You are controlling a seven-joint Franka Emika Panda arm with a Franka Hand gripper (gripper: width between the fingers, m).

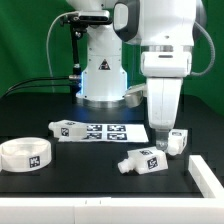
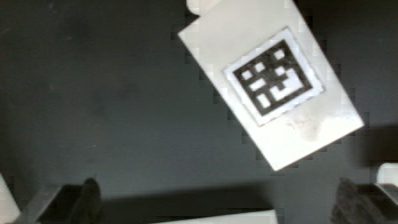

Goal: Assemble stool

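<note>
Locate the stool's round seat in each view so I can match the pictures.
Exterior view: the round seat lies flat at the exterior view's left, toward the front.
Wrist view: not in it; one tagged leg shows.
Shared landmark: the open gripper, its fingers edging the wrist view.

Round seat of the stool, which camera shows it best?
The exterior view. The round seat lies whole and flat on the black table, at the exterior view's left. The wrist view shows none of it, only one white tagged part on the dark table.
</note>
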